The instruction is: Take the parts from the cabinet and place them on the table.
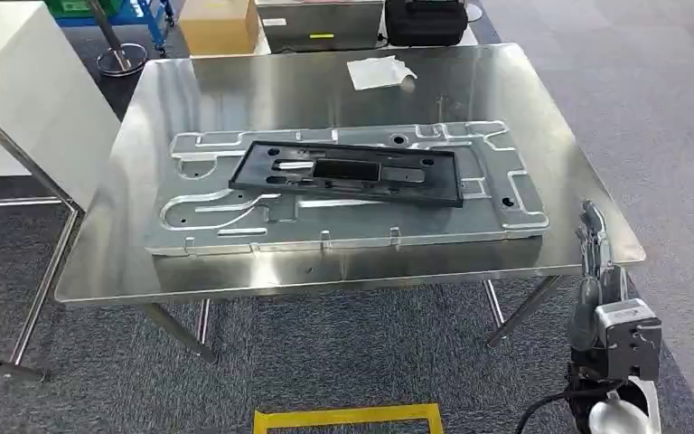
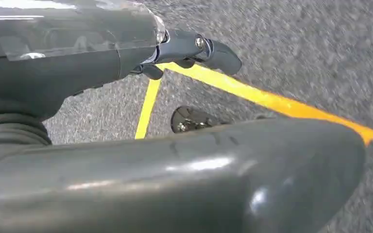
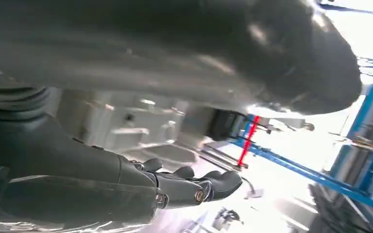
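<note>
On the steel table (image 1: 325, 90) lies a large silver metal plate (image 1: 343, 226) with pressed channels. A black rectangular frame (image 1: 348, 172) rests flat on top of it, near its middle. My right hand (image 1: 596, 262) is raised at the table's front right corner, fingers pointing up and forward, holding nothing. In the right wrist view its dark fingers (image 3: 199, 187) stretch out apart from the thick thumb (image 3: 199, 43). My left hand (image 2: 102, 73) hangs over the grey carpet, fingers (image 2: 199, 48) spread away from the thumb (image 2: 199, 174), with nothing in it.
A crumpled white sheet (image 1: 379, 70) lies at the table's far edge. Behind the table stand a cardboard box (image 1: 220, 24), a metal case (image 1: 319, 23) and a black bag (image 1: 426, 20). A white cabinet (image 1: 27, 90) is at the left. Yellow tape (image 1: 348, 418) marks the floor.
</note>
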You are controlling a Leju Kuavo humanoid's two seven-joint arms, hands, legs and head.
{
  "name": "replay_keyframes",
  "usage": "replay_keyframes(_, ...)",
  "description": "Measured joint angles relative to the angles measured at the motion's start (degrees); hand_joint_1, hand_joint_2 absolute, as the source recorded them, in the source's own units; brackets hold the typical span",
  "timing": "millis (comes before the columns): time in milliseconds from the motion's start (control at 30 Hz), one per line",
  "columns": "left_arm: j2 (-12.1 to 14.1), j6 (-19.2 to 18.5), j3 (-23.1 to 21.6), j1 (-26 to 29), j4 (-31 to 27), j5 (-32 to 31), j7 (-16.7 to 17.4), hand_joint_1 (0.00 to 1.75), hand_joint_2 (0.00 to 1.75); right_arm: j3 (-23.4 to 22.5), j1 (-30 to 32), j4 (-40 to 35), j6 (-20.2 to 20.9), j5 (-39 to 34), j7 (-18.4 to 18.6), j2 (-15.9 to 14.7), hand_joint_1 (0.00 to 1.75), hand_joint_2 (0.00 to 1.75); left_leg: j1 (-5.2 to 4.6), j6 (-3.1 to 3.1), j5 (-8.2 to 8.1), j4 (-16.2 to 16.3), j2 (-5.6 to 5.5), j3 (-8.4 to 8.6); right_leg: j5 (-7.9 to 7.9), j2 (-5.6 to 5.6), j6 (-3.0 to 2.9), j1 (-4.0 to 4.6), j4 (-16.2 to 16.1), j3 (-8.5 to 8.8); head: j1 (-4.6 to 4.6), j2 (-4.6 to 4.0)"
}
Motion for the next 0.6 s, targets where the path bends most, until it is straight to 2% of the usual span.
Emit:
replay_keyframes(33, 0.0, 0.0, 0.0, -0.1, 0.0, 0.0, 0.0, 0.00, 0.00, -0.5, 1.0, -0.1, 0.0, 0.9, -0.2, 0.9, 0.00, 0.00, -0.27, 0.81, -1.00, -2.5, -0.17, 1.04, 0.41, -0.65, 0.42, -0.05, 0.1, -0.07, 0.02, 0.00)
replay_keyframes(100, 0.0, 0.0, 0.0, -0.1, 0.0, 0.0, -0.1, 0.00, 0.00, -0.8, 2.0, 0.0, 0.0, 2.6, -0.2, 2.5, 0.00, 0.00, -0.58, 1.60, -0.21, -2.2, -1.00, -0.03, 1.44, -1.67, 0.95, -0.25, -0.3, -0.03, 0.00, 0.00)
replay_keyframes(133, 0.0, 0.0, 0.0, 0.0, 0.0, 0.0, 0.0, 0.00, 0.00, -0.8, 2.4, 0.0, 0.0, 3.6, -0.2, 3.2, 0.00, 0.00, -0.26, 2.16, 0.62, -2.6, -1.40, -0.47, 1.88, -1.98, 1.36, -0.04, -0.3, -0.11, 0.02, 0.00)
replay_keyframes(167, -0.1, 0.0, 0.0, -0.1, 0.0, 0.1, 0.0, 0.00, 0.00, -0.8, 2.5, 0.2, 0.0, 4.5, -0.1, 3.8, 0.00, 0.00, 0.02, 2.67, 1.50, -2.8, -1.50, -0.96, -0.22, 0.23, 1.77, -0.49, 0.5, -0.65, 0.02, 0.00)
replay_keyframes(200, -0.1, 0.0, 0.0, -0.2, 0.0, 0.1, 0.2, 0.00, 0.00, -0.8, 2.7, 0.5, 0.0, 5.8, 0.2, 4.3, 0.00, 0.00, 0.06, 3.32, 2.24, -2.8, -1.77, -1.83, -3.81, 2.29, 1.81, -0.50, 2.9, -1.38, 0.04, 0.00)
replay_keyframes(233, -0.1, 0.0, 0.0, -0.2, 0.0, 0.2, 0.3, 0.00, 0.00, -0.8, 2.7, 0.9, 0.0, 6.9, 0.5, 4.8, 0.00, 0.00, 0.03, 3.45, 2.99, -2.8, -2.08, -2.54, -7.58, 3.40, 1.93, -0.59, 6.7, -2.36, 0.04, 0.00)
replay_keyframes(267, -0.2, 0.1, 0.0, -0.2, 0.0, 0.2, 0.3, 0.00, 0.00, -0.8, 2.7, 1.6, 0.0, 7.7, 0.6, 5.2, 0.00, 0.00, -0.04, 3.51, 3.75, -2.7, -2.58, -3.47, -10.51, 3.73, 2.02, -0.61, 10.8, -3.22, 0.04, 0.00)
replay_keyframes(300, -0.2, 0.2, 0.0, -0.3, 0.0, 0.2, 0.3, 0.00, 0.00, -0.7, 2.8, 2.4, -0.1, 8.4, 0.8, 5.7, 0.00, 0.00, -0.09, 3.47, 4.50, -2.6, -3.11, -4.53, -12.11, 3.78, 2.12, -0.61, 14.6, -3.77, 0.04, 0.00)
replay_keyframes(333, -0.2, 0.2, 0.0, -0.3, 0.0, 0.2, 0.4, 0.00, 0.00, -0.5, 2.7, 3.0, -0.1, 8.9, 0.9, 6.2, 0.00, 0.00, -0.11, 3.37, 5.26, -2.4, -3.76, -5.71, -11.60, 3.80, 2.15, -0.62, 16.8, -3.51, 0.04, 0.00)
replay_keyframes(367, -0.2, 0.3, 0.0, -0.3, 0.0, 0.2, 0.4, 0.00, 0.00, -0.3, 2.6, 3.6, -0.1, 9.5, 1.1, 6.5, 0.00, 0.00, -0.10, 3.23, 5.96, -2.1, -4.35, -6.90, -9.49, 3.87, 2.11, -0.62, 16.4, -2.16, 0.04, 0.00)
replay_keyframes(400, -0.2, 0.4, 0.0, -0.3, 0.0, 0.2, 0.4, 0.00, 0.00, 0.0, 2.3, 4.4, 0.0, 10.3, 1.5, 6.6, 0.00, 0.00, -0.04, 3.07, 6.54, -1.8, -4.92, -7.97, -7.16, 4.09, 2.00, -0.66, 14.3, -0.04, 0.04, 0.00)
replay_keyframes(433, -0.3, 0.5, 0.0, -0.3, 0.0, 0.3, 0.5, 0.00, 0.00, 0.7, 1.8, 5.7, 0.1, 11.3, 1.9, 6.8, 0.00, 0.00, -0.01, 2.80, 7.19, -1.5, -5.58, -9.06, -5.34, 4.78, 1.76, -0.71, 10.3, 3.14, 0.04, 0.00)
replay_keyframes(467, -0.5, 0.7, 0.0, -0.3, 0.0, 0.3, 0.5, 0.00, 0.00, 1.3, 1.3, 7.0, 0.1, 12.3, 2.2, 7.0, 0.00, 0.00, 0.05, 2.50, 7.85, -1.1, -6.17, -9.88, -5.40, 6.99, 1.36, -0.83, 5.0, 7.10, 0.02, 0.00)
replay_keyframes(500, -0.7, 0.9, 0.0, -0.5, 0.0, 0.3, 0.5, 0.00, 0.00, 2.0, 0.9, 8.4, -0.3, 13.6, 2.5, 7.2, 0.00, 0.00, -0.30, 2.16, 8.32, -0.8, -6.79, -10.61, -7.73, 9.40, 0.81, -0.64, -0.7, 10.67, 0.04, 0.00)
replay_keyframes(533, -0.7, 1.1, 0.0, -0.6, 0.0, 0.3, 0.5, 0.00, 0.00, 2.4, 0.5, 9.7, -0.7, 14.1, 2.6, 7.4, 0.00, 0.00, -0.21, 1.90, 9.12, -0.9, -7.24, -10.76, -8.57, 9.15, 1.09, -0.84, -2.6, 11.54, -0.07, 0.00)
replay_keyframes(600, -0.8, 1.3, 0.0, -0.5, 0.0, 0.3, 0.5, 0.00, 0.00, 3.4, -0.6, 13.7, -0.8, 14.5, 3.0, 7.8, 0.00, 0.00, 0.11, 1.08, 10.77, -1.6, -8.57, -11.06, -7.78, 7.83, 0.73, -0.30, -2.1, 10.73, 0.00, 0.00)
